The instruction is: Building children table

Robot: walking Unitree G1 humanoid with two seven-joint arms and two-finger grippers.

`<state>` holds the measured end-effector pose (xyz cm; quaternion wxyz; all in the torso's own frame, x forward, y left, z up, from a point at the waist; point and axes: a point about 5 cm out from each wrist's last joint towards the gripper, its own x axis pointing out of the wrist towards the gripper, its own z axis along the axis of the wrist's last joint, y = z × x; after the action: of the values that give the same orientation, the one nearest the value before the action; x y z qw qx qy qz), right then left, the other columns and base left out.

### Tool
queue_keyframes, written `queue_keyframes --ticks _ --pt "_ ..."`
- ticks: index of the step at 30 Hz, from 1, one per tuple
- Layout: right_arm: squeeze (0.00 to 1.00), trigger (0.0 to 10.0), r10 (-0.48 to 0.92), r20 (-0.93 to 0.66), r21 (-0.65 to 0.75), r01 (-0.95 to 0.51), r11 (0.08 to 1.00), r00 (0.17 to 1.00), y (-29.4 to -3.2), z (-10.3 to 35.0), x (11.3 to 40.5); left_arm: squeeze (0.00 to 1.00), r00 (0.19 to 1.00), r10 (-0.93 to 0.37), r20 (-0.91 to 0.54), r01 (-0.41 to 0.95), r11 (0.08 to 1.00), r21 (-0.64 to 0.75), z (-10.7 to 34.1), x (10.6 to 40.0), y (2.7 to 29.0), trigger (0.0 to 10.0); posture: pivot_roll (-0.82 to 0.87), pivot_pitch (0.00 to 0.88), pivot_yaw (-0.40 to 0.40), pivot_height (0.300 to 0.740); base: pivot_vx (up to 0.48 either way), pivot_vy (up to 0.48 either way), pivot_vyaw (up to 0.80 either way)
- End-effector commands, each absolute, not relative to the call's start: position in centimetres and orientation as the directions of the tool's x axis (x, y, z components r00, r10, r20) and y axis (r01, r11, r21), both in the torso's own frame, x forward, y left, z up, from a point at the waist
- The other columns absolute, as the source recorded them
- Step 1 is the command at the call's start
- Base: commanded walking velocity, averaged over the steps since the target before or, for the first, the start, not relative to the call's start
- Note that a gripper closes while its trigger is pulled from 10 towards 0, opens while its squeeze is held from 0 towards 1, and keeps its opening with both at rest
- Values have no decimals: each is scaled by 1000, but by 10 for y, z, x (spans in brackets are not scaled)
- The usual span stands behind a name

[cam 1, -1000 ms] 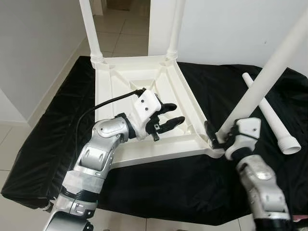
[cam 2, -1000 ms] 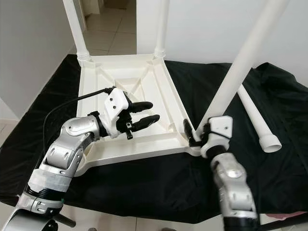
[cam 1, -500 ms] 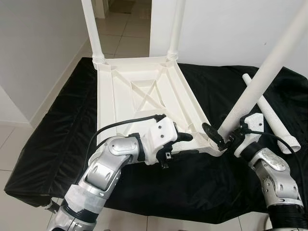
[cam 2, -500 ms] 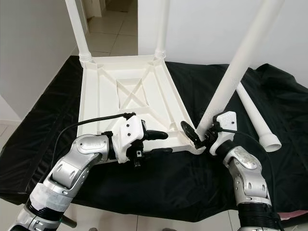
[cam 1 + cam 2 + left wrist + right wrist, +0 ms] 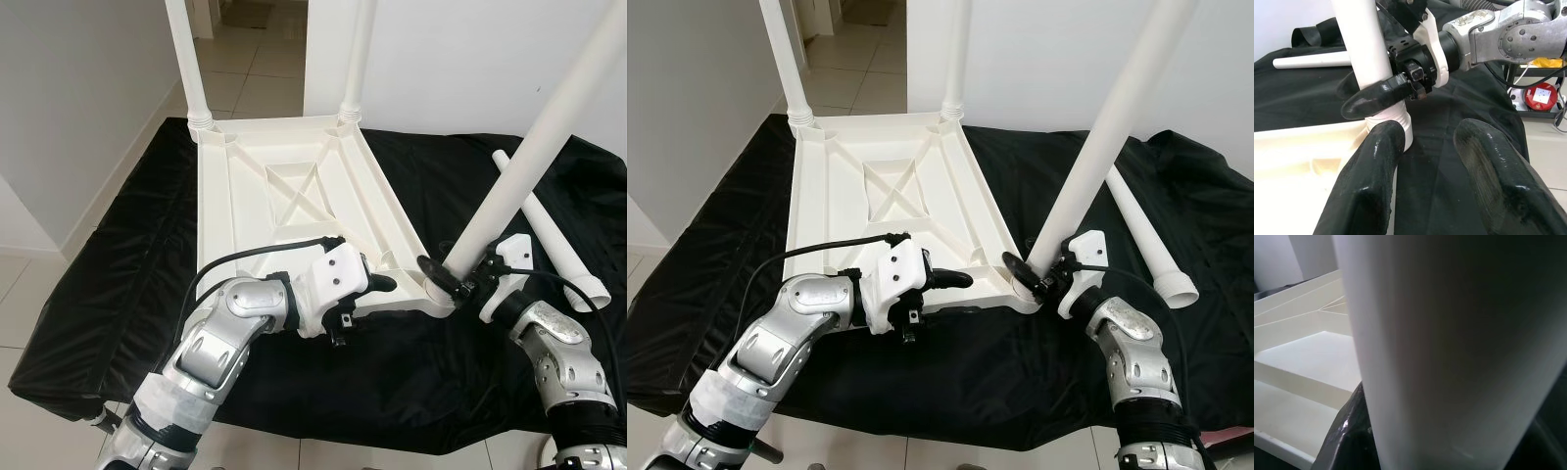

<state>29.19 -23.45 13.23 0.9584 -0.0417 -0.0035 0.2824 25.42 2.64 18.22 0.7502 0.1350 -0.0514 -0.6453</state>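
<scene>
Upside-down white plastic tabletop point(image 5: 284, 211) lying on a black cloth point(image 5: 118, 284) spread over a low surface, ribbed underside facing up. Two white legs point(image 5: 186, 59) standing upright in the sockets at the tabletop's far corners, tops cut off by the frame. Third leg point(image 5: 1112, 127) planted in the socket at the near right corner, tilted up and away toward the cloth's right side. Fourth leg point(image 5: 549, 230) lying loose on the cloth near its right edge, well apart from the tabletop, flared end toward the near side. Right gripper point(image 5: 1043, 276) at the foot of the tilted leg, black fingers pinching it just above the corner socket; seen from the right wrist, leg very close between dark fingers point(image 5: 1349, 431), ribbed underside of the tabletop beyond. Left gripper point(image 5: 367, 299) at the tabletop's near edge, toward the right corner, fingers spread: upper finger over the rim, other finger out in front of it above the cloth, straddling the edge without visibly clamping it. From the left wrist, two black fingers point(image 5: 1376, 176) apart, one against the white rim beside the leg's threaded base, the other over black cloth; right gripper's finger wrapped on the leg just ahead. Pale tiled floor point(image 5: 245, 73) and white walls beyond the cloth's far edge.
</scene>
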Motion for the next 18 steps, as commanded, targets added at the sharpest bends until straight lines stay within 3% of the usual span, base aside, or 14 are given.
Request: queue_keyframes --ticks 1,6,7,8,9,14,18 --pt "0 0 553 -49 -64 -555 829 832 -235 125 289 0 201 -975 -91 942 167 290 186 256 26 10000 -72 0 -2 740 0 0 0" --pt "0 0 554 -46 -58 -556 829 831 -235 124 288 0 205 -975 -89 941 172 291 187 257 26 10000 -77 0 1 740 0 0 0" --pt "0 9216 553 -47 -58 -555 830 832 -234 123 287 0 207 -974 -89 940 173 293 187 257 26 10000 -77 0 1 740 0 0 0" --pt "0 9216 553 -47 -58 -555 830 832 -234 123 287 0 207 -974 -89 940 173 293 187 257 26 10000 -77 0 1 740 0 0 0" --pt "0 10000 545 -44 -55 -547 835 837 -233 123 286 0 210 -974 -88 940 176 293 187 258 27 10000 -82 0 2 740 0 0 0" --pt "0 10000 533 -20 -41 -534 845 846 -229 122 283 0 216 -973 -87 938 182 295 188 259 27 10000 -82 0 -1 740 0 0 0" --pt "0 10000 429 -34 -66 -430 901 903 -226 121 281 0 221 -971 -86 937 187 295 188 260 28 10000 -87 0 -3 740 0 0 0"
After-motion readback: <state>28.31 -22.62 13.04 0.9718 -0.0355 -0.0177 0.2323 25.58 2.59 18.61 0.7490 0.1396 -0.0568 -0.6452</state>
